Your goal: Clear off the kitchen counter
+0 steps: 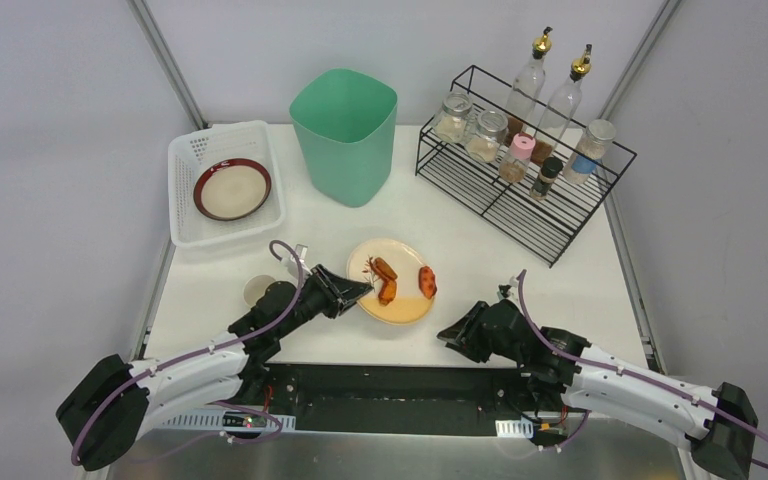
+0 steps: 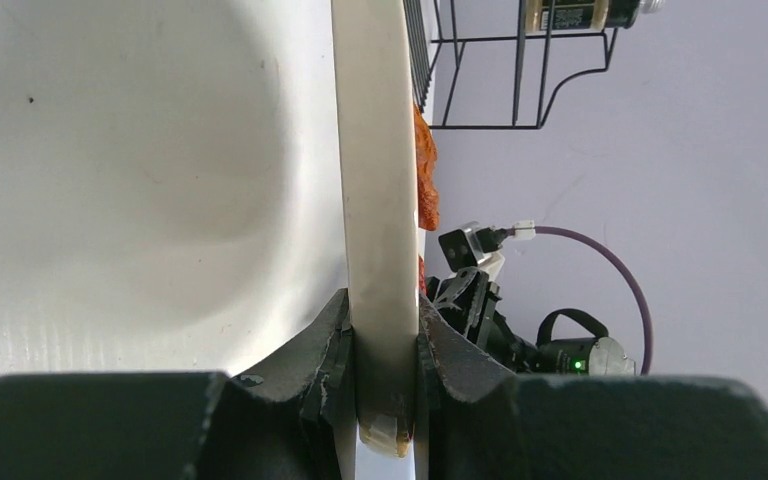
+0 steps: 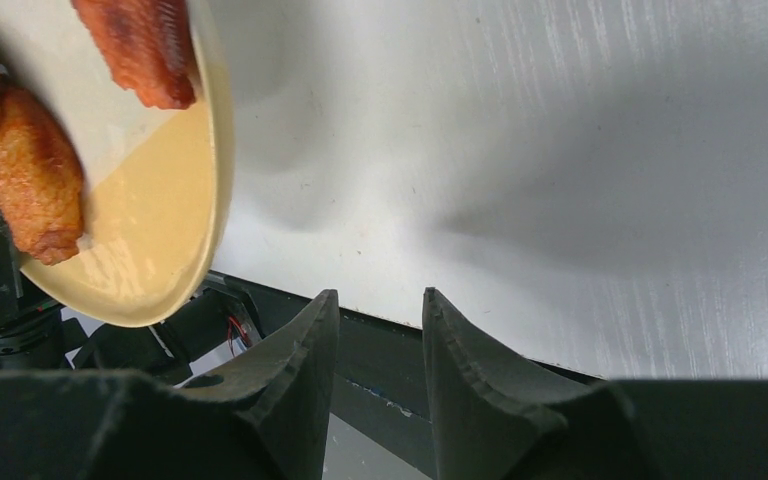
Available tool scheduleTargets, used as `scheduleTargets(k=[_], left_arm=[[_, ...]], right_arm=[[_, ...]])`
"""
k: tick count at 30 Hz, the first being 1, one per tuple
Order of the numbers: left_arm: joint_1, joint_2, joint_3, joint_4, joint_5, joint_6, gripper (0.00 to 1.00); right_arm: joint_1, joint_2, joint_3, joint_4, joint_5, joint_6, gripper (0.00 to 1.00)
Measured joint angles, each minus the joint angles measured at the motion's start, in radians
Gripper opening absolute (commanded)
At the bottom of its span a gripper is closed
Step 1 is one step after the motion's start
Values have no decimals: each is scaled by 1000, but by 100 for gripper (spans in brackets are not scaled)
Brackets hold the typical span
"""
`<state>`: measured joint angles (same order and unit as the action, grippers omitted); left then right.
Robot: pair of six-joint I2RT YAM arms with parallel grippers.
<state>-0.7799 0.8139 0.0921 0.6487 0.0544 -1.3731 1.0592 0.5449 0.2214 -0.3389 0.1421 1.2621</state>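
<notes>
Top external: plate point(image 1: 400, 305) with fried pieces point(image 1: 387, 281), near counter point(image 1: 520, 290) edge.
Left gripper point(image 1: 363, 291): jaws clamped on plate rim.
Right gripper point(image 1: 444, 335): jaws apart, holding nothing.

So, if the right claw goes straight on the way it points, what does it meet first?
Probably the bare kitchen counter: the right claw is open and aims past the plate, which sits off to one side. Depth is unclear.

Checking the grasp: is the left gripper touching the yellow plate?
Touching. Left wrist view: the left gripper clamps both faces of the plate rim, no gap.
</notes>
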Motion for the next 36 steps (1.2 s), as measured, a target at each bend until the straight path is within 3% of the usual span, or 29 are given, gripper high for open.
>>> scheduleTargets(k=[13, 21, 36], left_arm=[[29, -37, 87, -66, 8, 8, 0], [158, 19, 226, -70, 77, 6, 0], [425, 261, 624, -56, 247, -58, 0]], right_arm=[[0, 3, 34, -18, 8, -26, 39], [0, -8, 39, -22, 8, -41, 40], [0, -34, 39, -25, 8, -53, 40]])
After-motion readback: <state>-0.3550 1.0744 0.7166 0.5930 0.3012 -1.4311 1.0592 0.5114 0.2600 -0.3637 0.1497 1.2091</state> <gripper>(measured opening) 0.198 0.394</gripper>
